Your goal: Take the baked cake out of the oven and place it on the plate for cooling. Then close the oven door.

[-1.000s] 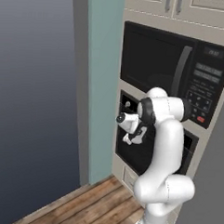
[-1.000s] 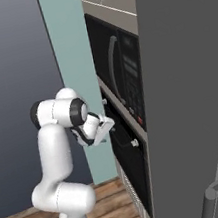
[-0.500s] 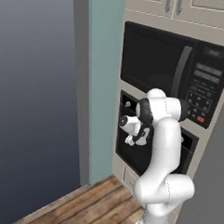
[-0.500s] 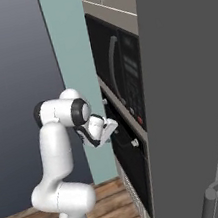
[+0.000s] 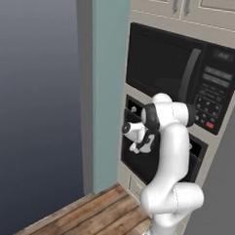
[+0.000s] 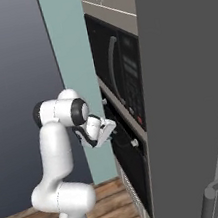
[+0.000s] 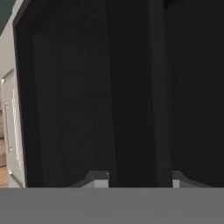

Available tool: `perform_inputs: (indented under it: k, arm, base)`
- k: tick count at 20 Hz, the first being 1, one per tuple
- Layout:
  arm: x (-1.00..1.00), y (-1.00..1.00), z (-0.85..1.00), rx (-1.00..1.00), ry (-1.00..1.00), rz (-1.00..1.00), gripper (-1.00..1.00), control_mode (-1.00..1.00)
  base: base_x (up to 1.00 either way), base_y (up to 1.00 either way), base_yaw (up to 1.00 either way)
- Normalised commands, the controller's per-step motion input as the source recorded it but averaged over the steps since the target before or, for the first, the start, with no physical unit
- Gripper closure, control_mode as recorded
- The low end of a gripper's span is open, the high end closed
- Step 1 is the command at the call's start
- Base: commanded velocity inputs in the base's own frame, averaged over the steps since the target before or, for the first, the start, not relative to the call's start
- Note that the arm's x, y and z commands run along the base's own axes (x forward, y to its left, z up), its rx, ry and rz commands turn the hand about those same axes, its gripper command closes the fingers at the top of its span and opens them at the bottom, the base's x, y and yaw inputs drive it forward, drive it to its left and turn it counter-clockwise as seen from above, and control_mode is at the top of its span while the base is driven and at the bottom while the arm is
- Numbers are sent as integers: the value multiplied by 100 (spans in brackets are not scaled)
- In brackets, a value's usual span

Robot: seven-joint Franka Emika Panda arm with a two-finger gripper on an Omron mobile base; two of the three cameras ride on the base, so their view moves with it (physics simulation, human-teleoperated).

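Observation:
The oven (image 5: 159, 153) sits below the microwave, with its black oven door (image 6: 129, 164) upright against the front. My gripper (image 6: 110, 129) reaches to the top of that door, just under the control strip. In the hand view the door's dark bar handle (image 7: 156, 87) runs between my fingertips (image 7: 99, 180), and the gripper (image 7: 138, 179) is open around it. From the left base view the gripper (image 5: 136, 143) presses against the door's left part. The cake and the plate are out of view.
A black microwave (image 5: 176, 76) with a keypad is built in above the oven. A teal wall panel (image 5: 107, 94) stands left of the oven column, and a tall grey fridge side (image 6: 190, 96) stands on its right. Wooden floor (image 5: 92, 218) lies below.
The jaws are still open around the door handle. The hand has edged slightly closer to the oven front; the door has not moved.

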Motion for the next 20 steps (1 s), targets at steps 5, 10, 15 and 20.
perform_inputs:
  k: [5, 10, 15, 20]
  arm:
    - [-29, 100, -100, -5, 14, 3, 100, -100]
    - [-38, 100, -100, -8, 19, 6, 100, -100]
    - [-14, 98, -73, -6, 10, 3, 100, -100]
    - [14, 68, -23, 0, -1, -9, -100, -100]
  base:
    - [0, 0, 0]
    - [0, 0, 0]
    - [0, 0, 0]
    - [0, 0, 0]
